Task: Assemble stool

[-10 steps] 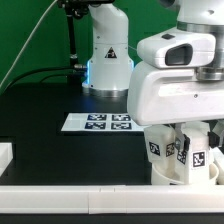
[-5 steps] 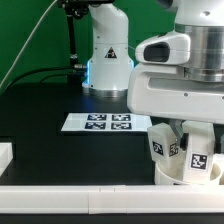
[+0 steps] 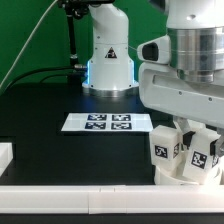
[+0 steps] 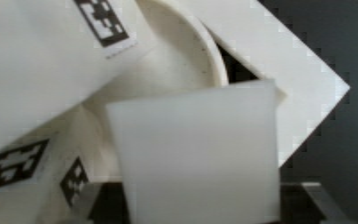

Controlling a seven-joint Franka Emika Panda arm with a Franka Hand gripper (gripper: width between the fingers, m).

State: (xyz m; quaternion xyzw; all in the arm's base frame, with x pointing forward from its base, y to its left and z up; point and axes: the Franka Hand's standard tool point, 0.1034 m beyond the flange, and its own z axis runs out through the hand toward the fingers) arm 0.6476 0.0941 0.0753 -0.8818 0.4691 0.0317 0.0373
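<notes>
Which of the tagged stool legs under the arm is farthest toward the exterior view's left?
The leg standing nearest the marker board; the others sit farther right.

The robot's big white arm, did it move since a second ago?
Yes. The big white arm turned, but stayed in nearly the same place.

My exterior view is evenly and brightly lit, apparently from above: the white arm housing [image 3: 185,85] is close to washed out, while the black table [image 3: 60,150] stays matte, with only a pale sheen far back near the arm base [image 3: 108,60]. That picture is small and coarse, so the marker board [image 3: 108,122] reads soft. My wrist view is blurred all over, its white stool parts [image 4: 194,150] bright with soft shadows.
</notes>
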